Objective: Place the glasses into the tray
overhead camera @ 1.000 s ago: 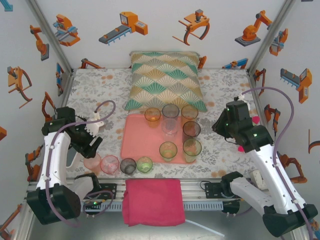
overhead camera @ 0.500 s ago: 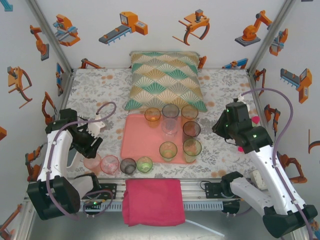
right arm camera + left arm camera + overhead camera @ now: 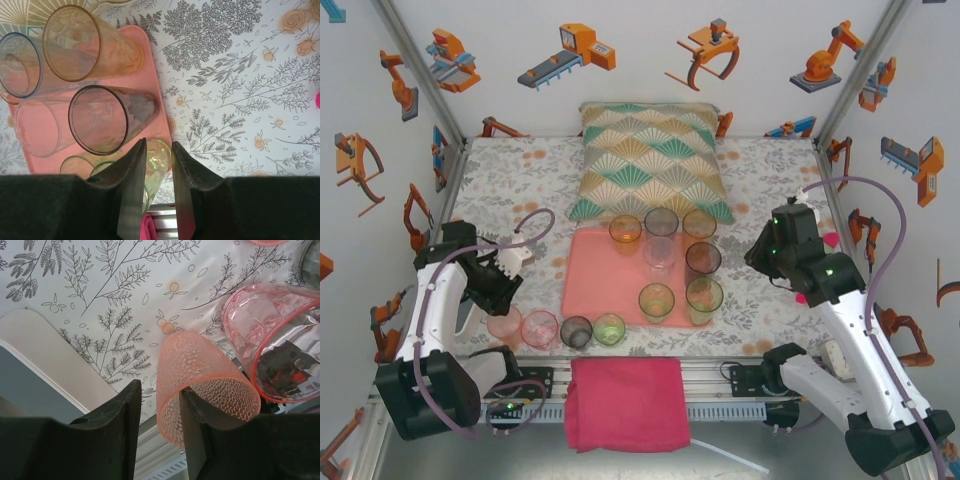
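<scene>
Glasses (image 3: 660, 255) going onto the tray (image 3: 595, 290) — four are waiting outside it.
Seven are standing on the pink tray. The left gripper (image 3: 160, 396) is straddling the wall of a dimpled pink glass (image 3: 200, 385) at the table's front-left. Its jaws are apart, a sliver showing beside the rim — likely a rim pinch, since the neighbouring pink glass (image 3: 280, 340) is crowding it. The right gripper (image 3: 159, 150) is hovering by the tray's right edge, jaws narrowly apart, holding nothing.

The left arm (image 3: 425, 310) and the right arm (image 3: 868, 345) are built of white links joined by black housings behind matte black jaws, a lilac cable (image 3: 533, 214) is looped over each, and small green lights (image 3: 830, 268) are seen on the right one.
</scene>
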